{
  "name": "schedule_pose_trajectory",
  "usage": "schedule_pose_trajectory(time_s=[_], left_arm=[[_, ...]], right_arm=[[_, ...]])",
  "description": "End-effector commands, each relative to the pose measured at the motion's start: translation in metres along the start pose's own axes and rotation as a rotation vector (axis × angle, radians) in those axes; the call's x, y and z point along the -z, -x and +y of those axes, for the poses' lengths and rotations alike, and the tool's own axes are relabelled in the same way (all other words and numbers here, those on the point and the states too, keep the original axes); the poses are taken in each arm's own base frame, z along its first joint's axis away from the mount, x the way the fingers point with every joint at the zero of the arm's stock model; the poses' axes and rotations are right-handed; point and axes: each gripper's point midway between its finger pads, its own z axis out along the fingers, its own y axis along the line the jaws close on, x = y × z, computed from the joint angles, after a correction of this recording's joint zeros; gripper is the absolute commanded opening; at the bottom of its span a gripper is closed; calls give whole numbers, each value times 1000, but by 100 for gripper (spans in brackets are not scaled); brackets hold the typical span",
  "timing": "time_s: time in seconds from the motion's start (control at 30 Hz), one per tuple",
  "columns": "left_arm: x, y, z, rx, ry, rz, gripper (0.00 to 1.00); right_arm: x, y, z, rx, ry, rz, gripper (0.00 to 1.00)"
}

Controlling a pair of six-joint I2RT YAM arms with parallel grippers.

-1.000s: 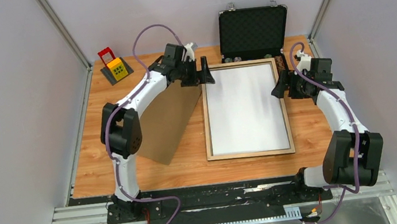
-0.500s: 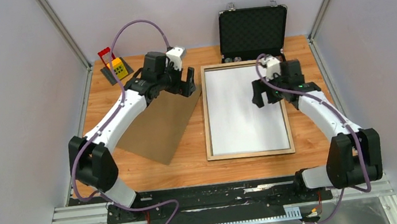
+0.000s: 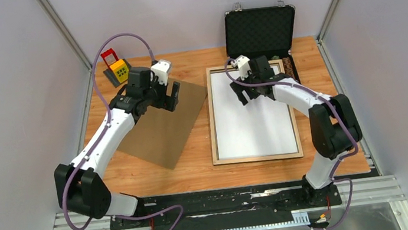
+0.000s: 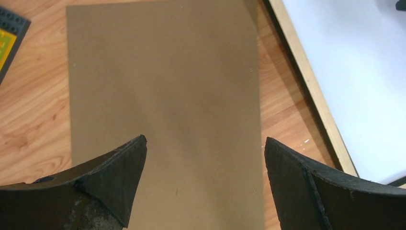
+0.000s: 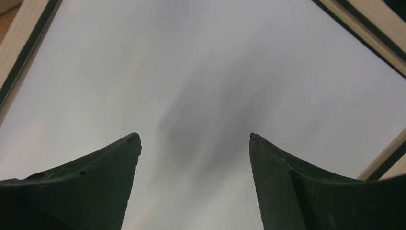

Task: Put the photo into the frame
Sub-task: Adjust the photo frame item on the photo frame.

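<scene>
Now your L gripper (image 4: 205, 142) hung over board (image 4: 163, 72), jaws wide, empty. R gripper (image 5: 195, 137) sat above photo (image 3: 253, 123), jaws wide, nothing held. Photo lay white side up inside frame (image 3: 258, 158), right of board.

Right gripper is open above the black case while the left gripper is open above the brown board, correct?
No. The right gripper is open above the white sheet in the frame, not the black case, as the right wrist view shows. The left gripper is open above the brown board.
</scene>
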Motion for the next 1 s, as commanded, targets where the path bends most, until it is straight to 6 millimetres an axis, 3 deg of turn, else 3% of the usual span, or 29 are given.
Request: schedule_pose_trajectory(time_s=[0.0,0.37,0.97], left_arm=[[17,6,13,-12,37,-48,100],[22,0,23,5,60,-48,100],[23,-2,29,16,75,-52,100]], right_arm=[[-15,54,-8,6,-65,-120,82],[-48,80,-12,-5,-121,-156,80],[-75,81,-26,17,-244,-148,79]])
